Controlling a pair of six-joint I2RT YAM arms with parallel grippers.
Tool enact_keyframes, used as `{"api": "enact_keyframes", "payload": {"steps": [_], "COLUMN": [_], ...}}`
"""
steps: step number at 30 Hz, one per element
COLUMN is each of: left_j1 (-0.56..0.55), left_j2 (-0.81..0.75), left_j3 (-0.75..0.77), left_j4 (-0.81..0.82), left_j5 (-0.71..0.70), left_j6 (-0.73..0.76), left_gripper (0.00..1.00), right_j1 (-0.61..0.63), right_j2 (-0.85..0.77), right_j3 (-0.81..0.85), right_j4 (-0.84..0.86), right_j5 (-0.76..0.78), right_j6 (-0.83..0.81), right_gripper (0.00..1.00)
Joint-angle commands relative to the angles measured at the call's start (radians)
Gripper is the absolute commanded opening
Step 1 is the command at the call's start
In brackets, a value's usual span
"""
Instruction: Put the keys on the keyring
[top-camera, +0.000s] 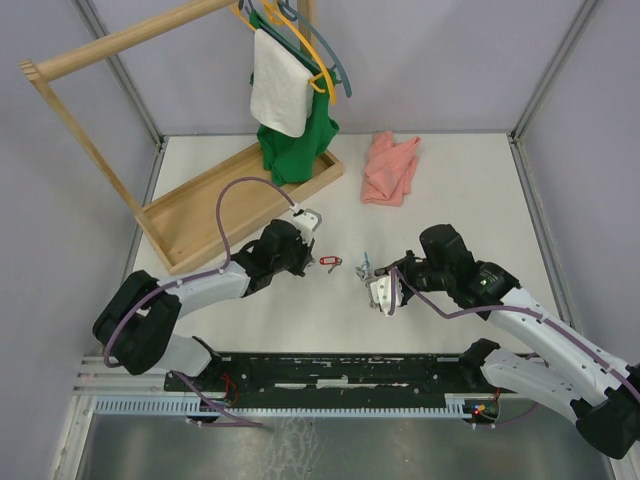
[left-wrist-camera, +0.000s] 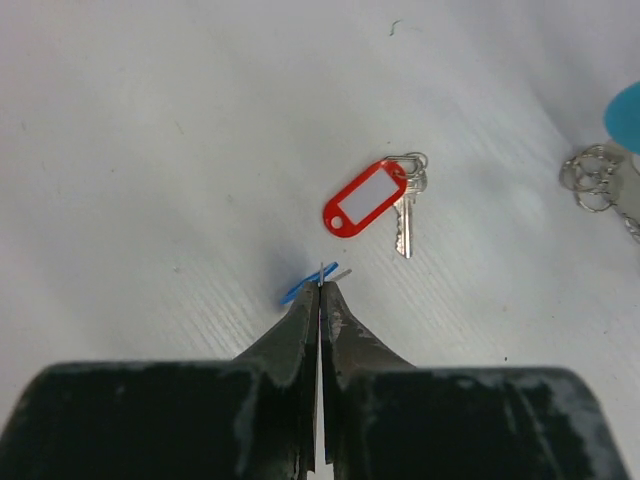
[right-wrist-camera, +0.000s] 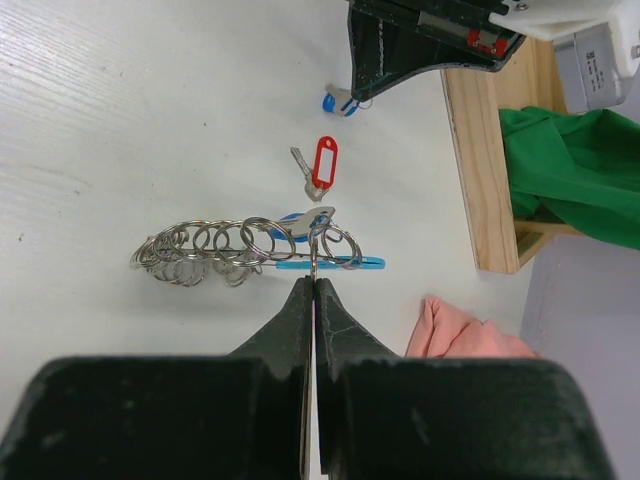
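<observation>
In the left wrist view my left gripper (left-wrist-camera: 320, 283) is shut on a key with a blue tag (left-wrist-camera: 297, 290), just above the table. A key with a red tag (left-wrist-camera: 365, 198) lies loose just ahead of it; it also shows from above (top-camera: 331, 263). My right gripper (right-wrist-camera: 314, 278) is shut on one ring of the keyring (right-wrist-camera: 215, 245), a chain of silver rings with a blue section (right-wrist-camera: 335, 263). Another blue-tagged key (right-wrist-camera: 305, 222) sits among the rings. From above, the left gripper (top-camera: 306, 261) and right gripper (top-camera: 372, 280) face each other, the keyring (top-camera: 364, 266) by the right one.
A pink cloth (top-camera: 392, 168) lies at the back right. A wooden rack with a flat base (top-camera: 215, 215) stands at the back left, holding a green garment (top-camera: 292, 140) and a white towel (top-camera: 278, 90) on hangers.
</observation>
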Motion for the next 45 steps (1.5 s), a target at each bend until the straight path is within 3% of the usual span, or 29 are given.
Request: {"api": "enact_keyframes", "payload": {"steps": [1,9,14,18,23,31,45], "left_j1": [0.002,0.002,-0.019,-0.107,-0.156,-0.214,-0.267], "left_j2": [-0.068,-0.199,-0.240,-0.255,-0.267,-0.279,-0.294], "left_j3": [-0.050,-0.203,-0.285,-0.280,-0.268,-0.239,-0.213], "left_j4": [0.184,0.494,0.663,0.612,0.599,0.599,0.627], "left_j5": [0.117,0.273,0.455,0.440,0.425,0.420,0.420], "left_j6": [0.093,0.202,0.350,0.580,0.699,0.775,0.785], "left_gripper": [0.03,0.03,0.03,0.03,0.03,0.03,0.03], "right_j1": [0.002,0.002,0.002,0.004,0.006,0.018,0.037], "right_j2": [0.003,0.006,0.005,0.012,0.028,0.049,0.062], "right_j3": [0.000,0.014,0.018,0.032,0.052,0.057,0.057], "right_j4": [0.047,0.062,0.060,0.061,0.040,0.040,0.061], "right_j5": [-0.006,0.003,0.001,-0.004,0.016,0.044,0.081], "right_j6": [0.035,0.071,0.064,0.096,0.119,0.114,0.130], "right_gripper": [0.01,0.01,0.01,0.01,0.01,0.01,0.01]}}
